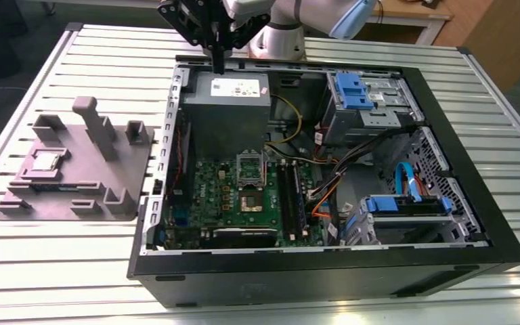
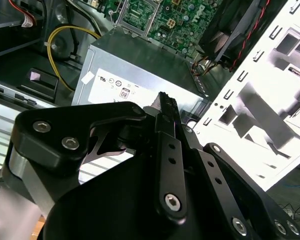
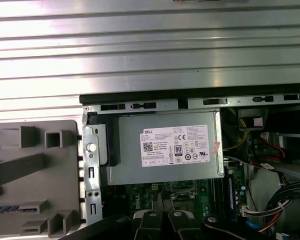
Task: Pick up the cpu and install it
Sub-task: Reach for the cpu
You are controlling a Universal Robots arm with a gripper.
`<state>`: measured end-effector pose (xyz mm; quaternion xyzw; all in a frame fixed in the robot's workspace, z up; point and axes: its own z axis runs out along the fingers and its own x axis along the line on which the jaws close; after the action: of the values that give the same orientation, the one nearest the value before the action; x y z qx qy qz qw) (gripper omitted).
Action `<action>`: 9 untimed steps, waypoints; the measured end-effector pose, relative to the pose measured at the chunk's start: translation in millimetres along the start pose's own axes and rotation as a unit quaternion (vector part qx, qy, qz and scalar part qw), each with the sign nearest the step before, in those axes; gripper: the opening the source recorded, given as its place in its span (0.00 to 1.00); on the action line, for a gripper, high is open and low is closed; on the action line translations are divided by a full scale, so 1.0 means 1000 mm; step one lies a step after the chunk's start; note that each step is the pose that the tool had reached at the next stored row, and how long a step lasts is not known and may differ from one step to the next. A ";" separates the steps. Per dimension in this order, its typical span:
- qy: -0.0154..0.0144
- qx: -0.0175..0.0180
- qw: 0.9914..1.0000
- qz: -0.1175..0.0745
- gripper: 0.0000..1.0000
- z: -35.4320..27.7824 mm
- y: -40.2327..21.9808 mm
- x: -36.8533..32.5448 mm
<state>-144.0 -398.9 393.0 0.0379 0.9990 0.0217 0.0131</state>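
We see the gripper (image 1: 217, 68) closed and empty over the far end of the case (image 1: 332, 277), the cpu (image 1: 45, 161) lying flat on the tray (image 1: 122, 177) at the exterior view's left, well apart — for the pick we'd open up, descend level and clamp its rim gently.

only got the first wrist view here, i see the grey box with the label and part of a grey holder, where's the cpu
observer: in the exterior view the cpu lies flat on the grey holder, outside the computer case, to the exterior view's left of it.
operator: is the gripper near it
observer: no, the gripper hangs above the grey box at the case's far edge, well apart from the cpu.
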 end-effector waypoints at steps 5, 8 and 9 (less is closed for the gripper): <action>0.000 0.000 1.000 0.000 0.11 0.0000 -0.0001 0.0009; 0.000 0.000 1.000 0.000 0.11 -0.0001 -0.0001 0.0018; 0.000 0.000 1.000 0.000 0.11 -0.0001 -0.0002 0.0020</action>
<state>-146.0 -398.9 393.1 0.0378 0.9990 0.0217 0.0131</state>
